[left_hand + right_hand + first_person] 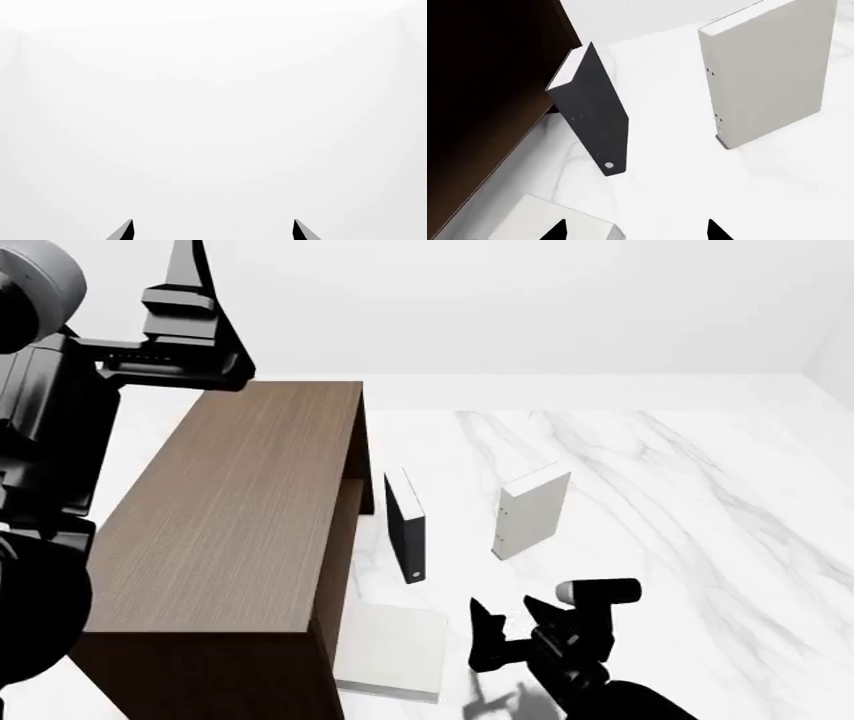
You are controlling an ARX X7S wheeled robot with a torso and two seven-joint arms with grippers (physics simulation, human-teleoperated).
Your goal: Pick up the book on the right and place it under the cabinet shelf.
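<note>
We find ourselves in a bare simulated test room rather than any lived-in home or office: blank white walls [534, 300] fill the upper part of the head view, with no fittings or decoration on them. Across the middle and right of the frame spreads a white marble-veined table [694, 500], and on it we see only a dark brown wood-grain cabinet [227, 530] at left and three plain, untitled books [531, 510] near the centre, all with the flat, clean look of rendered props.
</note>
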